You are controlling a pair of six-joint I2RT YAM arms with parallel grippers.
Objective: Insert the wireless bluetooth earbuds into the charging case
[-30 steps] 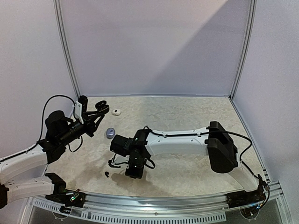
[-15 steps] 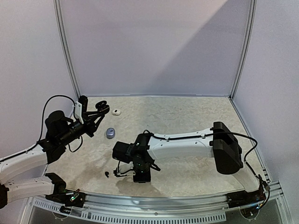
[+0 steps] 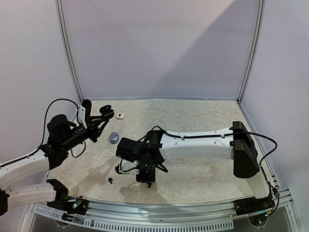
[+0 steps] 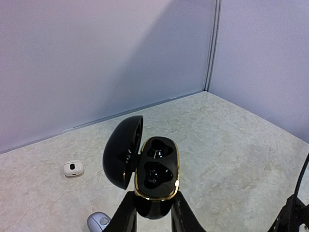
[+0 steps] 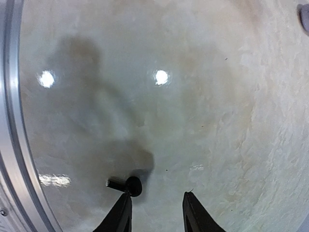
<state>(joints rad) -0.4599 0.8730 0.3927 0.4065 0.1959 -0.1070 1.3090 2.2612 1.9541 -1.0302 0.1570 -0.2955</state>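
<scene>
My left gripper (image 4: 153,194) is shut on the black, gold-rimmed charging case (image 4: 155,169), holding it up with its lid swung open to the left. Both wells look dark and empty. From above, the case (image 3: 105,112) hangs at the far left of the table. My right gripper (image 5: 157,195) is open, low over the table near the front rail. A black stemmed earbud (image 5: 125,185) lies on the table below the tip of its left finger, with nothing between the fingers. In the top view that earbud (image 3: 111,181) lies just beside the right gripper (image 3: 117,173).
A small white piece (image 3: 120,116) lies near the back left, also visible in the left wrist view (image 4: 73,168). A silvery-grey rounded piece (image 3: 114,137) lies between the two arms. The metal front rail (image 5: 12,145) runs close beside the right gripper.
My right gripper's fingers have spread apart, and that arm has shifted a little to the right. The black earbud by that gripper has been moved and let go. The left arm and the case have not moved.
</scene>
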